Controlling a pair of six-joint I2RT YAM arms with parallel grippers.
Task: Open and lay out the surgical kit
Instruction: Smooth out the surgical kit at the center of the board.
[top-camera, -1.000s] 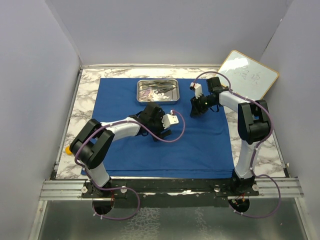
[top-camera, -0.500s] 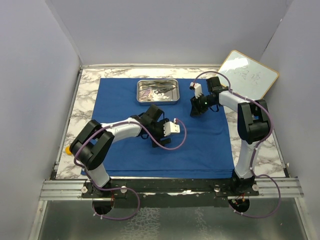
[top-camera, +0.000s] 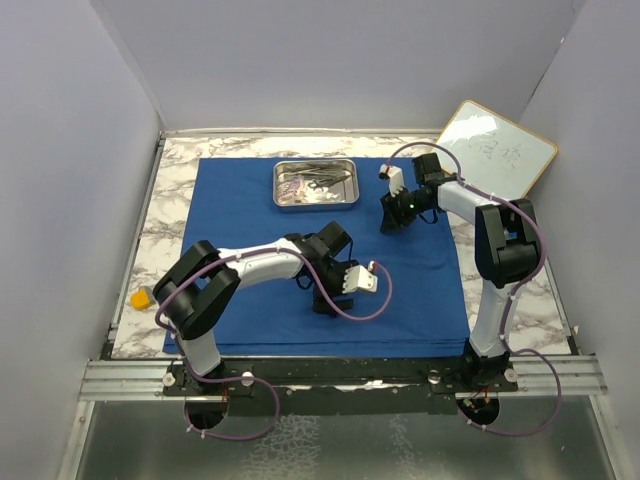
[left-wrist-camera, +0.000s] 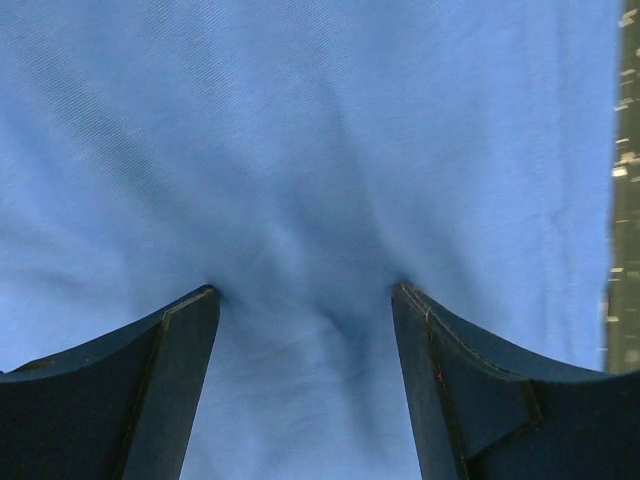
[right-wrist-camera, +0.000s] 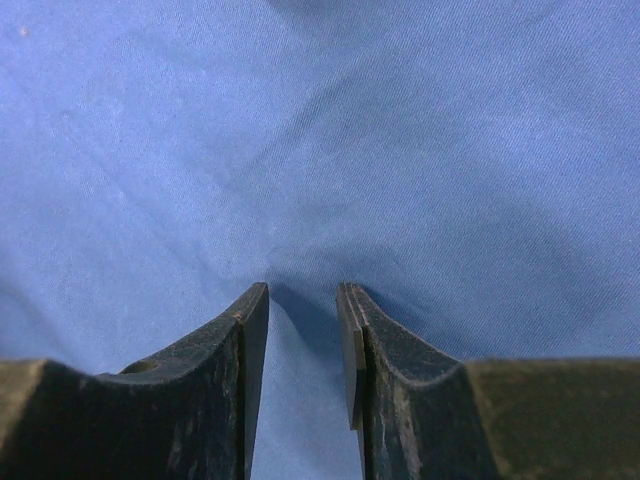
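**Top external view.** The royal-blue cloth wrap lies spread flat over the marble table, and the steel tray sits on its far middle part. The tray holds thin metal instruments and some pale bits, all too small to tell apart. The left gripper points down at the cloth, well to the near side of the tray. The right gripper points down at the cloth just to the right of the tray. From this height neither pair of fingers can be read. A whiteboard leans further right of the tray. A yellow block lies off the cloth, far to the tray's near left.

**Left wrist view.** The left gripper has its fingers spread wide. Both tips press into the cloth and hold nothing. Soft creases run to each tip, so the cloth looks thin, limp and light. It is likely to slide and bunch rather than lift as a sheet. An edge or corner would probably give a better hold than this flat middle. A blurred dark strip at the right border is the table's front rail, beyond the cloth's edge.

**Right wrist view.** The right gripper has its fingers close together with a narrow gap, tips down on the cloth. Wrinkles converge on that gap. I cannot tell whether a fold is nipped there or only pressed. The tray is out of frame. It would probably be rigid, smooth and slippery, so its rim looks like the best place to grip it, and the loose instruments could rattle or spill.
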